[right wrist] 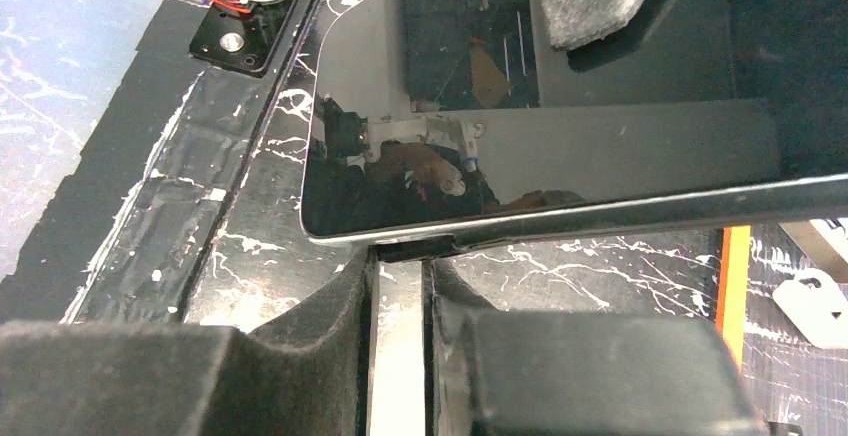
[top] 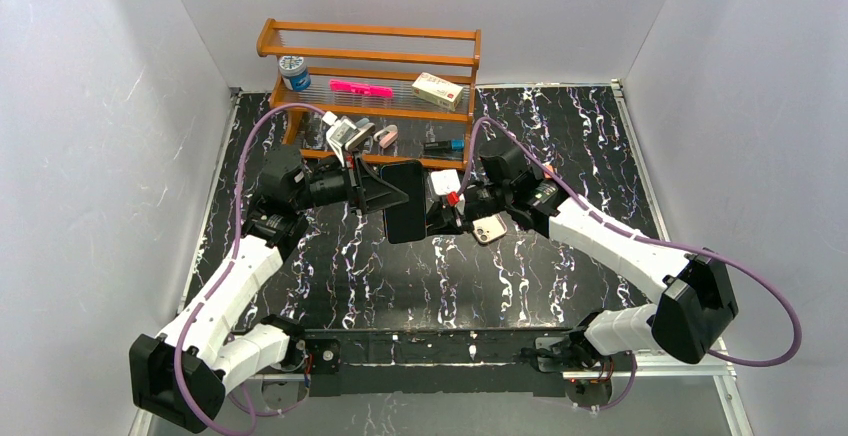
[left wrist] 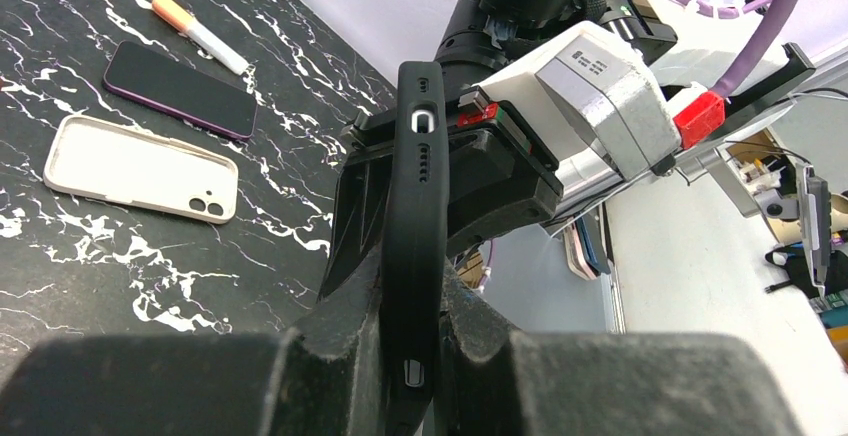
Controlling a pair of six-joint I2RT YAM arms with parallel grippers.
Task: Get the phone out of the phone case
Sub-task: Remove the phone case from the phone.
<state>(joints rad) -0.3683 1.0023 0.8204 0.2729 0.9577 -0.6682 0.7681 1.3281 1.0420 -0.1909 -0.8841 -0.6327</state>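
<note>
The left gripper [top: 393, 191] is clamping the phone case [top: 405, 204] along one edge. The right gripper [top: 438, 218] is pinching the phone [right wrist: 560, 156] at its opposite rim, over bare marbled table [top: 560, 266] between white walls [top: 100, 106].

Between the left jaws the phone case [left wrist: 415, 246] shows only its thin edge. Its lower end sinks into the blurred jaws, so whether it is full cannot be told. Past the right jaws the phone [right wrist: 560, 171] runs off the top and right edges, and what those jaws pinch is hidden under its rim. Beside them a pale case [top: 490, 228] lies half under the arm.
</note>
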